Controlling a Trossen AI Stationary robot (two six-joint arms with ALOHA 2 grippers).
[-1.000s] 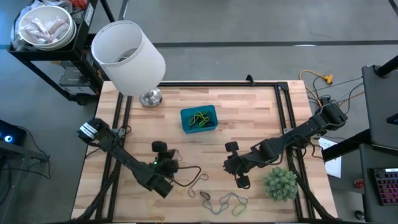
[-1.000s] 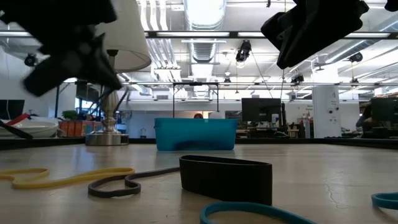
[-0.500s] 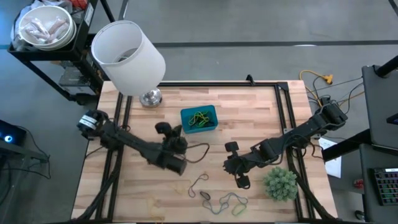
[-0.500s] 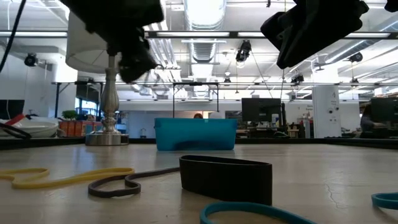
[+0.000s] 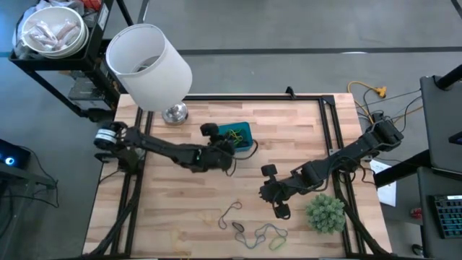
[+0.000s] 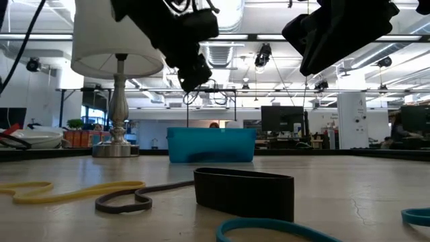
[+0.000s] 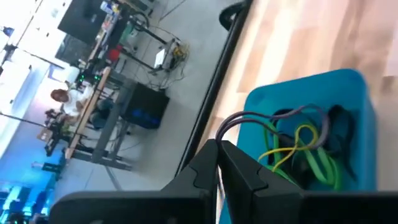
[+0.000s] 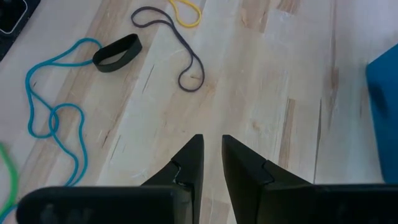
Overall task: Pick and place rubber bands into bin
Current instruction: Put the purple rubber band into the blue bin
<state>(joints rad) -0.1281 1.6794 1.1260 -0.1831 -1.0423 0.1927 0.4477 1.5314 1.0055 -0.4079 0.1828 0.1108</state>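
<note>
No writing or brand mark can be read anywhere in these views. Since a second ago the left arm has swung from the lower left of the table up toward the centre, so the left gripper now hangs at the near edge of the bin, just above the frame's middle; its fingers are clenched on a thin dark rubber band that loops out over the bin in the left wrist view and dangles below the gripper in the low view. The right gripper has not moved: it hovers right of centre, beside the green plant ball, its fingers a narrow slit apart with nothing between them. The blue bin holds green and yellow bands tangled with dark ones. More loose bands lie on the wooden table at lower centre: thin grey, blue, yellow-green, and a wide black one. The white lampshade stands at upper left.
</note>
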